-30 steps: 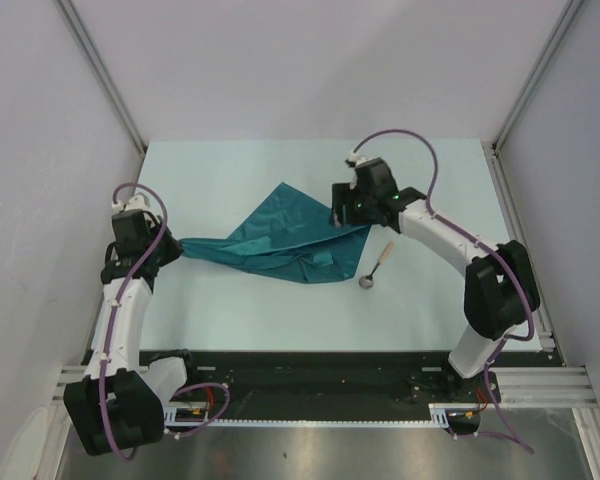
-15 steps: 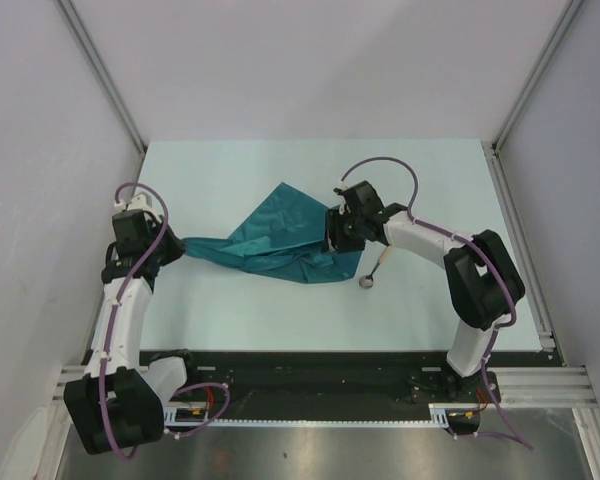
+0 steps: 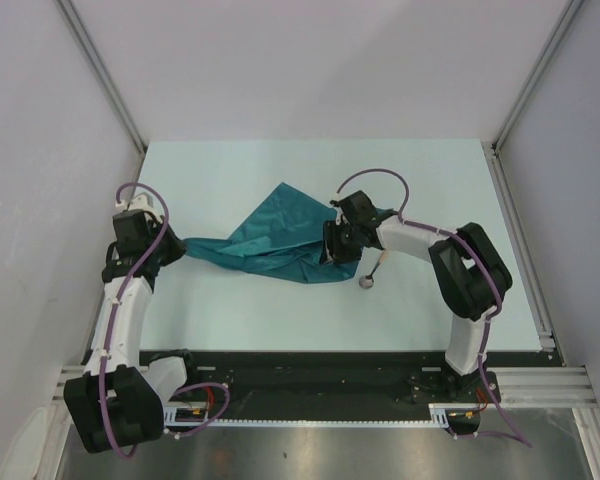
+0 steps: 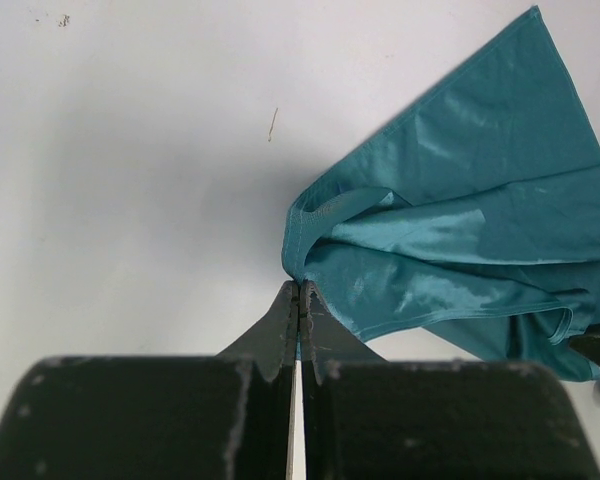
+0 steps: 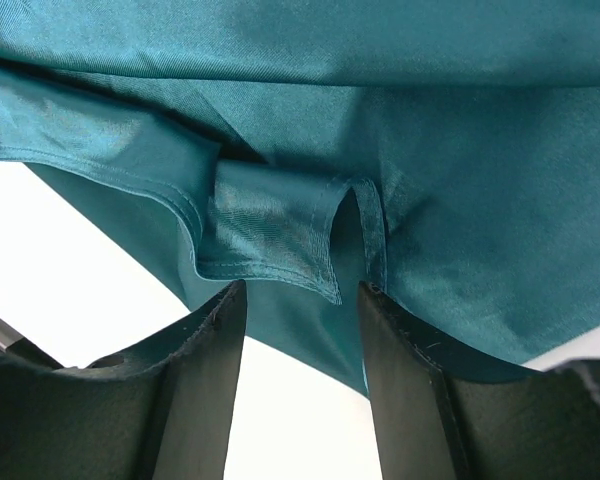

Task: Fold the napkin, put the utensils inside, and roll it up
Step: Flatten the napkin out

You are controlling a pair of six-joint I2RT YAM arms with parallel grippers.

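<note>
pinching one napkin (image 3: 270, 235) corner, the left gripper (image 4: 299, 300) held it taut; the right gripper (image 5: 302, 296), spread apart, straddled its rumpled edge to grasp.

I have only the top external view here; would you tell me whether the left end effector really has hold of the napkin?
Observer: Yes. In the left wrist view the left end effector is shut on a hemmed corner of the napkin.
Operator: Thank you. Is the right one clamped on the cloth as well?
Observer: No. In the right wrist view the right end effector is open. A folded flap of hem lies in the gap between its fingers, and they are not pressing on it.
</note>
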